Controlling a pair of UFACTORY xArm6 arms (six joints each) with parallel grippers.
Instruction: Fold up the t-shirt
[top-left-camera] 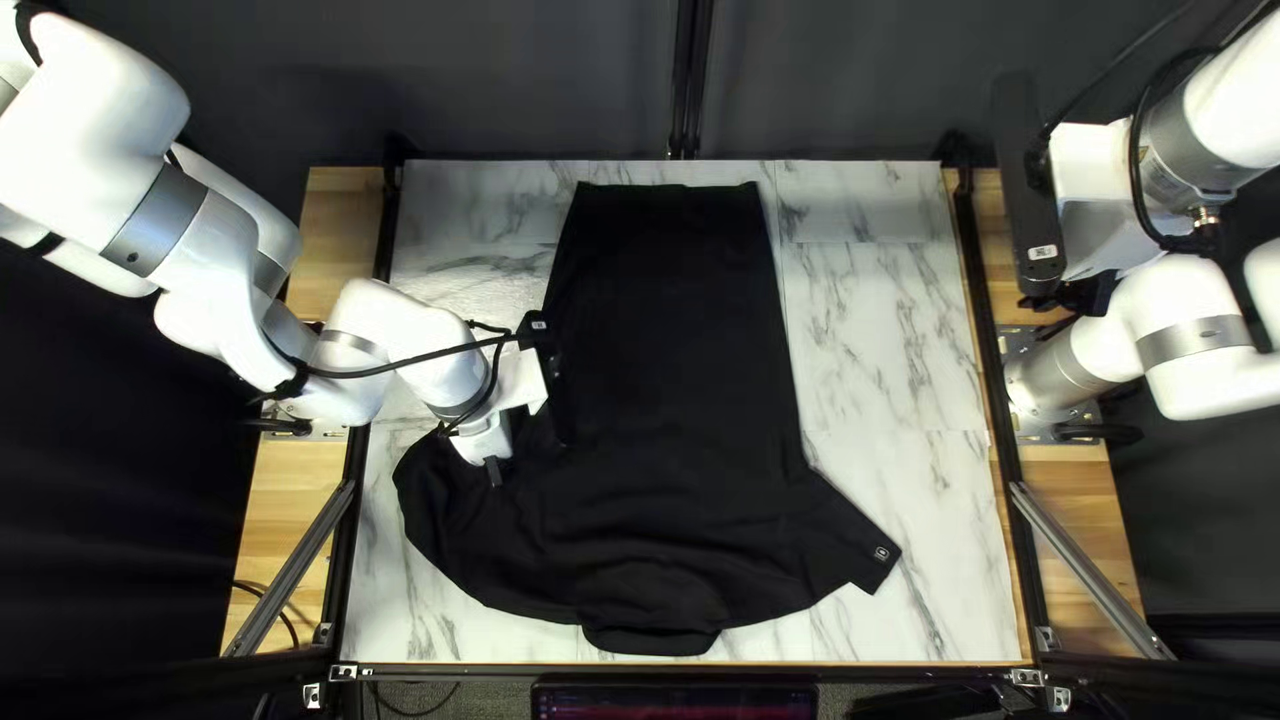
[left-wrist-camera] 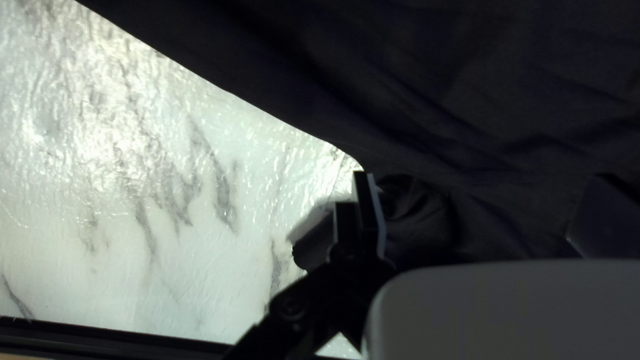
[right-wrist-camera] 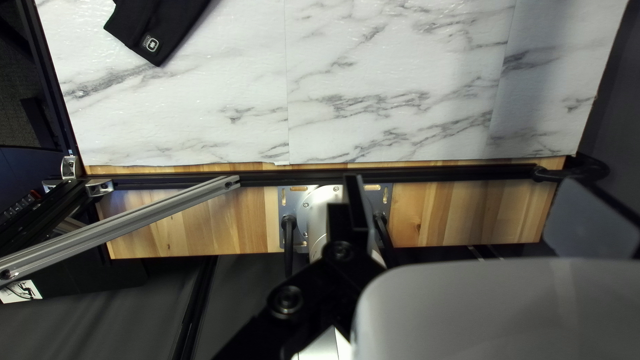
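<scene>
A black fabric t-shirt (top-left-camera: 667, 347) lies spread on the white, grey-veined marble-patterned table (top-left-camera: 880, 347), its straight hem toward the far edge and its collar (top-left-camera: 651, 640) toward the near edge. At the right of the top left view, one sleeve (top-left-camera: 843, 536) reaches out at a slant, flat, with a small pale label (top-left-camera: 882, 554) near its end. The other side of the shirt is bunched and wrinkled under my left gripper (top-left-camera: 495, 474), and I cannot tell where that sleeve ends.

In its own wrist view, the left gripper (left-wrist-camera: 481, 177) has its two black fingers (left-wrist-camera: 365, 207) closed together — nothing is clamped between them. One finger is beside the shirt's edge, where the bare marble pattern meets the cloth; a small rumpled fold (left-wrist-camera: 413, 203) lies just beside that finger, on the inner side. Whether the fingertips touch the fabric I cannot tell.

My right gripper (top-left-camera: 1087, 294) is raised at the table's right edge, well apart from the shirt. Its wrist view shows the fingers closed as well, with no cloth between them — ahead lie a black rail (right-wrist-camera: 440, 175), a pale wooden board (right-wrist-camera: 467, 220) and the marble-patterned surface, with the labelled sleeve farther off. A silver metal bar (right-wrist-camera: 120, 227) runs at a slant across the wood.
</scene>
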